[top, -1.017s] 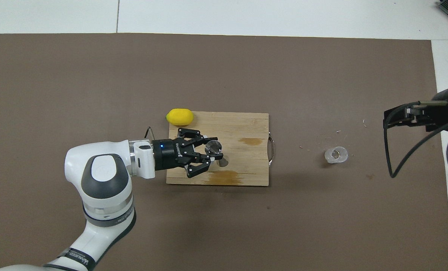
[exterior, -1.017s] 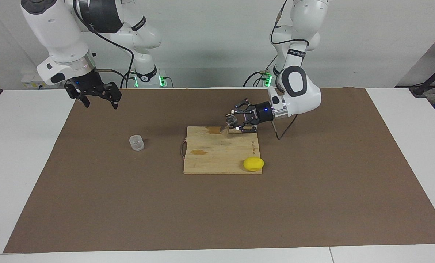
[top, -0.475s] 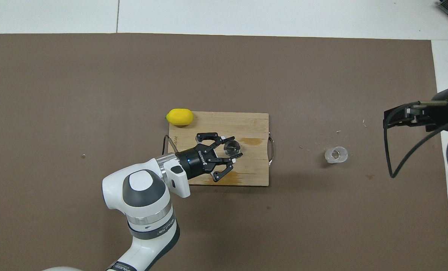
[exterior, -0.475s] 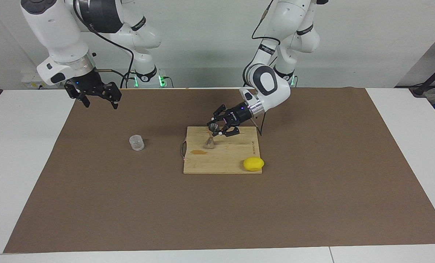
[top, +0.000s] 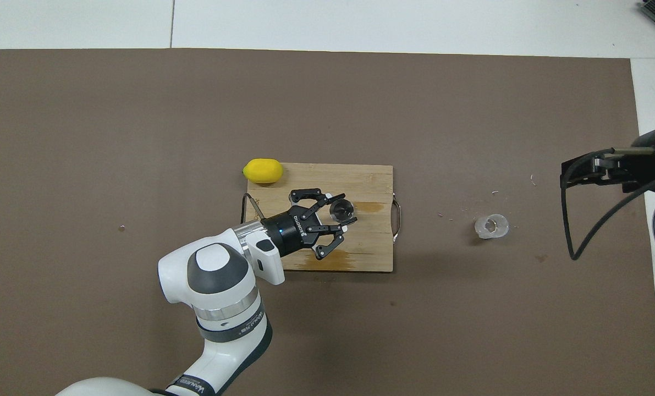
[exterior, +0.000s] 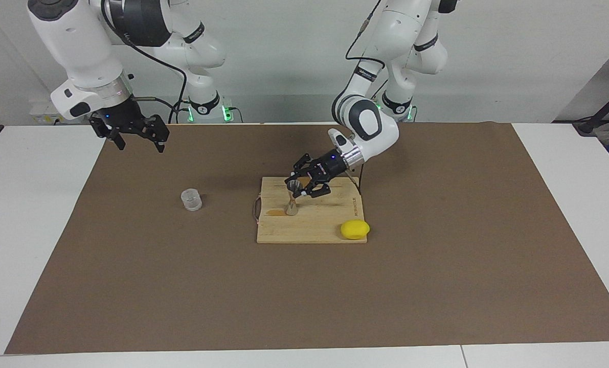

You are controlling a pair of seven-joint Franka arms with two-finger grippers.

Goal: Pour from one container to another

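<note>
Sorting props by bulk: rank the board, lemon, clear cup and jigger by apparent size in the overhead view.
1. Board, largest by far.
2. Lemon.
3. Clear cup.
4. Jigger: only its round top shows end-on, partly under the left gripper, so its rank against the cup is unsure.
</note>
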